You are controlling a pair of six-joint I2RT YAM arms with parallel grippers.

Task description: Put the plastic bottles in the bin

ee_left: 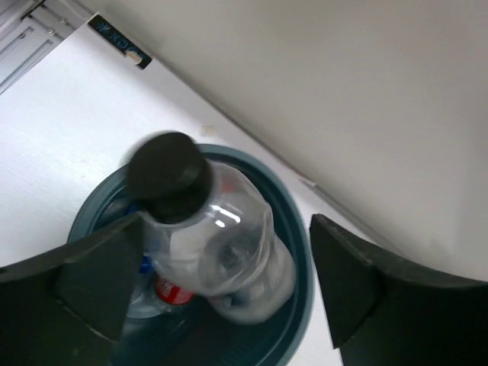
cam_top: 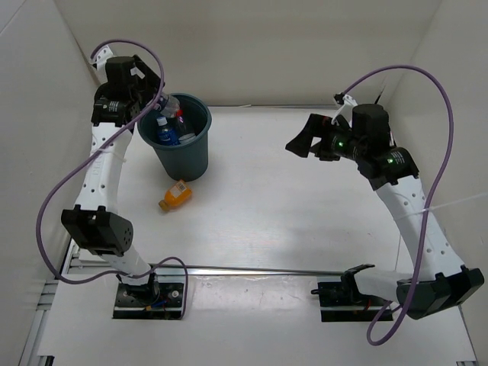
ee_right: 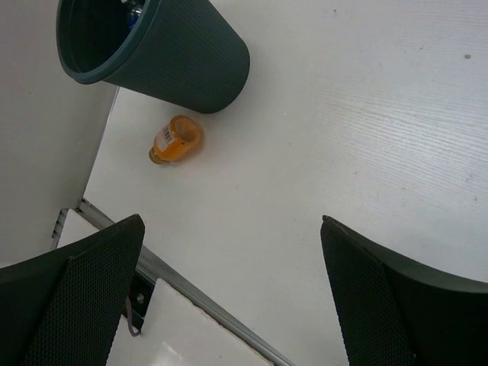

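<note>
Clear plastic and blurred, the black-capped bottle (ee_left: 229, 221) sits tilted over the mouth of the bin (cam_top: 183, 156), cap up toward the wrist camera, base down past the rim. The left gripper (ee_left: 225, 259) has its jaws spread either side of it. Down in the bin lie the blue-labelled bottle (cam_top: 163, 133) and the red-capped bottle (cam_top: 180, 117). The orange bottle (cam_top: 175, 196) lies on its side on the table (cam_top: 305, 213) just beside the bin, neck pointing away from it. The right gripper (ee_right: 231, 229) – jaws wide apart – hovers well off to the right

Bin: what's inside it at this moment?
A blue-labelled bottle and a red-capped bottle lie inside the bin; the black-capped bottle is above them at the rim. The bin's floor is partly covered.
</note>
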